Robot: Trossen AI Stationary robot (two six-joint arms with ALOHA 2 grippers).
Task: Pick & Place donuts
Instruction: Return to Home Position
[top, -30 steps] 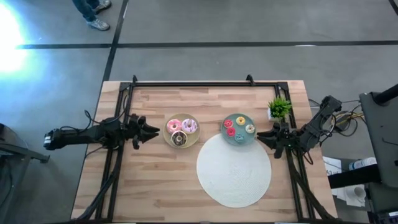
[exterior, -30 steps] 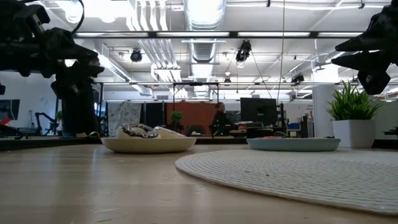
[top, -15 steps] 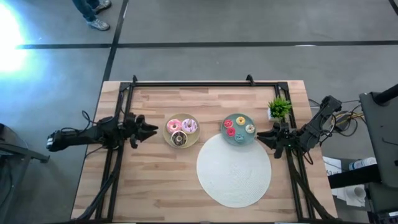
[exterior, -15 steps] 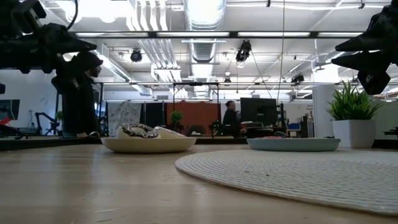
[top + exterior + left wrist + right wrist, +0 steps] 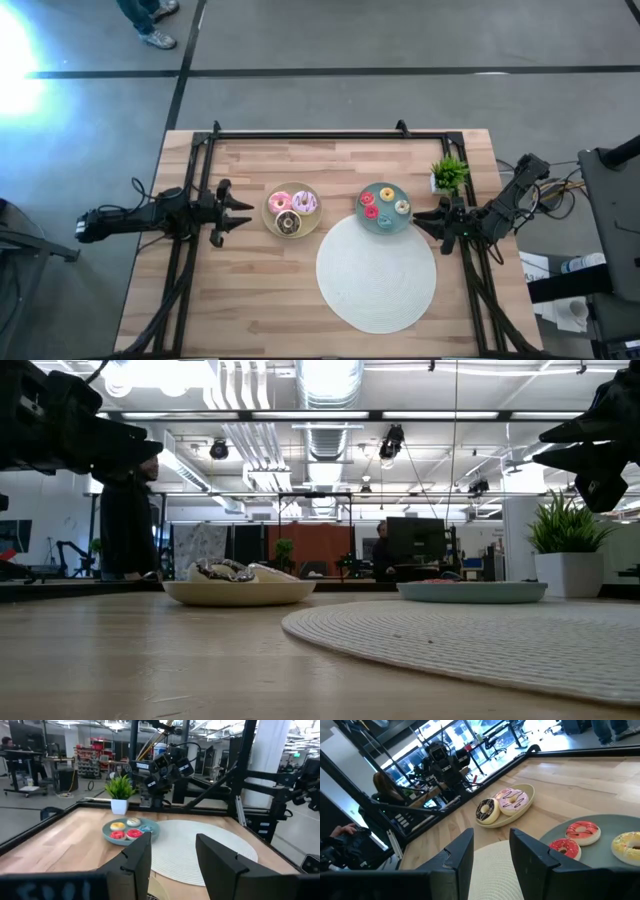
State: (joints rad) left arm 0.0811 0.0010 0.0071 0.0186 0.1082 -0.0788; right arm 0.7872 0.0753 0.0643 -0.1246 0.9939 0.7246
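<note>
Three larger donuts, pink (image 5: pixel 280 202), purple-white (image 5: pixel 304 203) and brown-iced (image 5: pixel 288 222), lie on a beige plate (image 5: pixel 270 216). Several mini donuts in red (image 5: pixel 366 198), yellow (image 5: pixel 387 194) and blue (image 5: pixel 385 220) lie on a teal plate (image 5: pixel 384 231). My left gripper (image 5: pixel 246 213) is open and empty, above the table just left of the beige plate. My right gripper (image 5: pixel 418 220) is open and empty, above the table just right of the teal plate. The right wrist view shows both plates (image 5: pixel 522 802) (image 5: pixel 600 822) ahead of the fingers (image 5: pixel 460 852).
A big white round mat (image 5: pixel 376 272) lies on the wooden table nearer than the plates. A small potted plant (image 5: pixel 449 175) stands at the far right, close to my right arm. Black frame rails (image 5: pixel 310 135) run along the table's edges. A person (image 5: pixel 150 20) stands beyond the far edge.
My left gripper has drawn back a little toward the table's left edge and turned about its own long axis, so that its two fingers now show side by side from above. My right gripper has kept still.
</note>
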